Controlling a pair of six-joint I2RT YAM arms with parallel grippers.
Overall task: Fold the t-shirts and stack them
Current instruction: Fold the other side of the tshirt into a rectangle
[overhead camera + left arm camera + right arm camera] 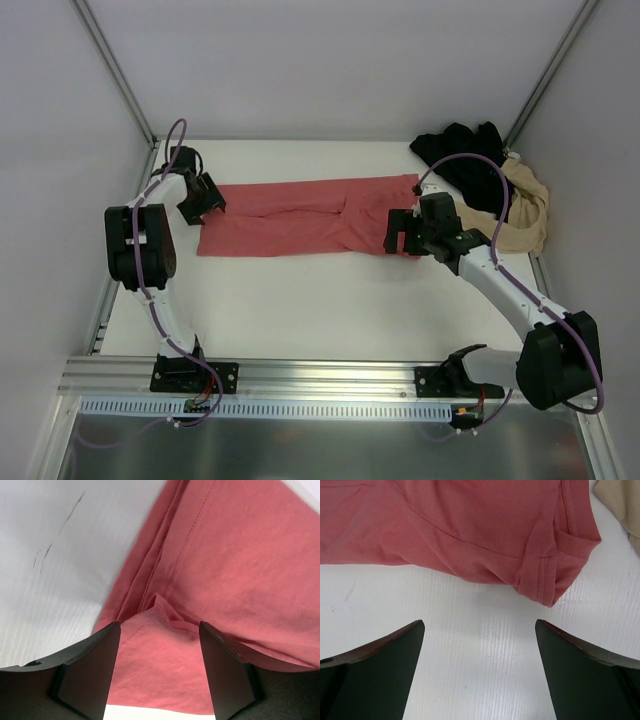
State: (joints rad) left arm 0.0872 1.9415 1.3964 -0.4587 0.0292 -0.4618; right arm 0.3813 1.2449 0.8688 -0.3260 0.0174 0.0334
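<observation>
The coral-red t-shirt [300, 225] lies folded into a long strip across the white table. My left gripper [205, 200] is at its left end, jaws apart and straddling the cloth edge; in the left wrist view the red cloth [240, 570] fills the space under the left gripper [159, 625] without being pinched. My right gripper [398, 232] hovers at the strip's right end. In the right wrist view the right gripper [479, 622] is open over bare table, just short of the red shirt's hem corner [547, 587]. The black t-shirt [465, 155] and the beige t-shirt [525, 210] lie crumpled at the back right.
The bare white table [320, 310] stretches between the red strip and the metal rail [320, 378] that holds both arm bases. White walls and frame posts close in the back and sides. A corner of the beige cloth [620, 500] shows beyond the red hem.
</observation>
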